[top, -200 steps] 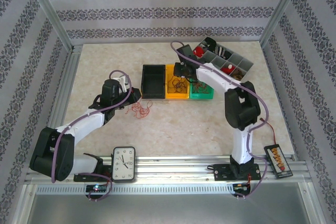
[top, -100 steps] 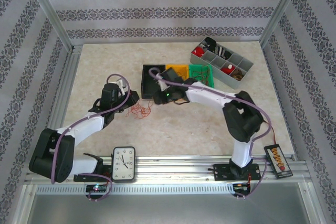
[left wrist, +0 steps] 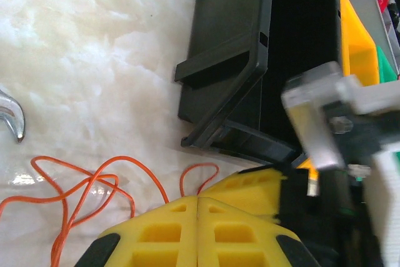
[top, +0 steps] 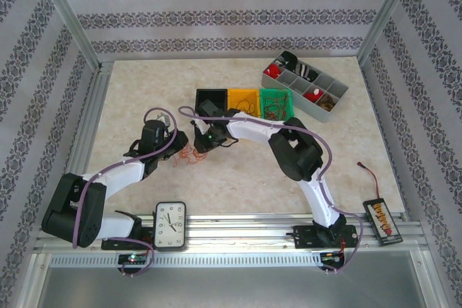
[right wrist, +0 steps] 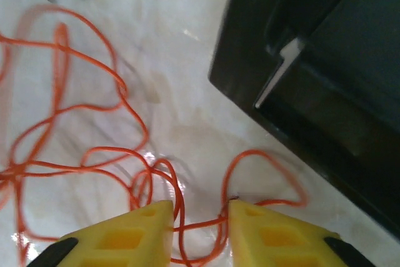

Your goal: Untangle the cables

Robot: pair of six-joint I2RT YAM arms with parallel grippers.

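A curly bunch of thin orange cables (top: pixel 190 155) lies on the pale table in front of the black bin (top: pixel 209 100). My left gripper (top: pixel 179 151) rests at the bunch's left side. Its yellow fingers (left wrist: pixel 175 223) are pressed shut, and orange strands (left wrist: pixel 94 179) run under the tips; whether one is pinched is hidden. My right gripper (top: pixel 200 142) has come in from the right and nearly touches the left one. It stands open (right wrist: pixel 199 211), low over the table, with several orange loops (right wrist: pixel 187 217) crossing the gap between the fingers.
Behind the cables the black bin (right wrist: pixel 325 79), a yellow bin (top: pixel 243 99) and a green bin (top: pixel 276 104) stand in a row, the last two holding dark wires. A grey compartment tray (top: pixel 339 91) sits at the back right. A clock (top: pixel 170 226) stands by the near rail.
The right arm has swung left from above the yellow and green bins down to the cable bunch beside the left gripper, and its jaws have narrowed. The left arm has shifted slightly towards the near edge.
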